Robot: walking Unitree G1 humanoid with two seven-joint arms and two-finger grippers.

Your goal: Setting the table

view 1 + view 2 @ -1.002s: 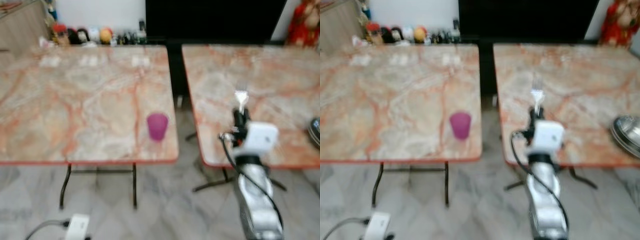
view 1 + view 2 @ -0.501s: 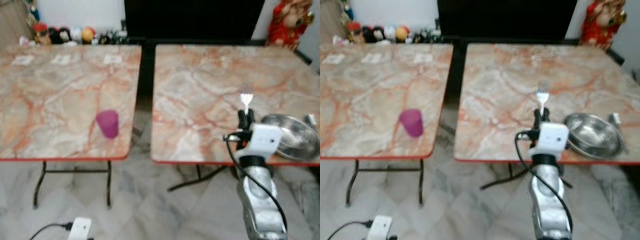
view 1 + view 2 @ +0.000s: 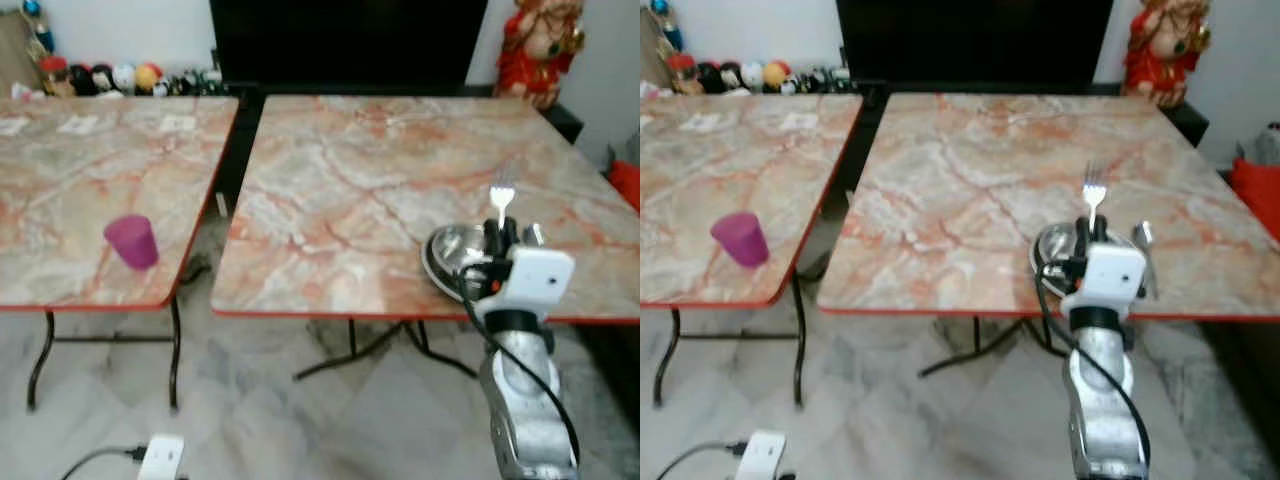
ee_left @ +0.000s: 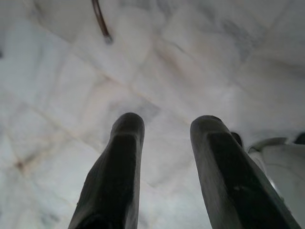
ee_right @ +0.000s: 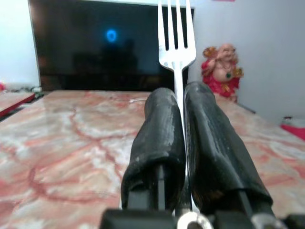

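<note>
Fork [image 5: 177, 33] sat clamped upright in my right gripper [image 5: 183, 138], not yet laid beside what looked like a bowl [image 3: 450, 258]; left gripper [image 4: 167, 143] hung open.

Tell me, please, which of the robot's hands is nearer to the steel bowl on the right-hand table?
The right. The right hand, shut on a fork, is raised right at the steel bowl by the table's near edge. The left hand hangs low over the marble floor, away from the bowl.
</note>
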